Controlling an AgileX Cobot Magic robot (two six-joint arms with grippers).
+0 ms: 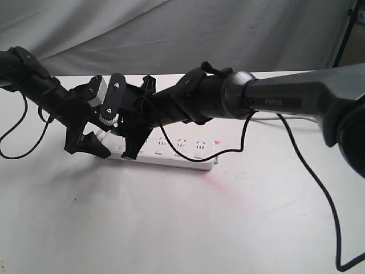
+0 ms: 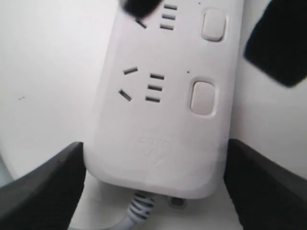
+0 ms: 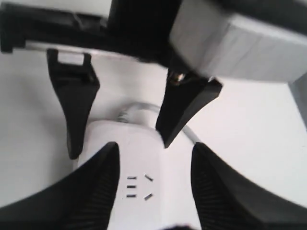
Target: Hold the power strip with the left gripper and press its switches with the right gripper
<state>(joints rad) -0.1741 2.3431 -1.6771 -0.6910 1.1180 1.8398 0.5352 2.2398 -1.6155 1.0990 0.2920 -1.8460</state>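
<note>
The white power strip (image 1: 182,153) lies flat on the table. Its cord end (image 2: 158,143) sits between the two black fingers (image 2: 43,189) of my left gripper (image 2: 154,149), which touch both of its sides, so the gripper is shut on it. Two switches (image 2: 203,97) show beside the sockets, and the grey cord (image 2: 139,208) leaves the end. My right gripper (image 3: 154,148) on the PIPER arm (image 1: 279,103) hovers open just above the strip, with a socket (image 3: 139,186) below its spread fingers. In the exterior view the two grippers crowd together over the strip's left end (image 1: 122,149).
The white table (image 1: 171,228) carries a faint pink stain (image 1: 219,184) in front of the strip. A black cable (image 1: 319,188) trails across the right side and loops over the strip. Grey cloth (image 1: 171,28) hangs behind. The left gripper's grey block (image 3: 235,45) sits close above my right gripper.
</note>
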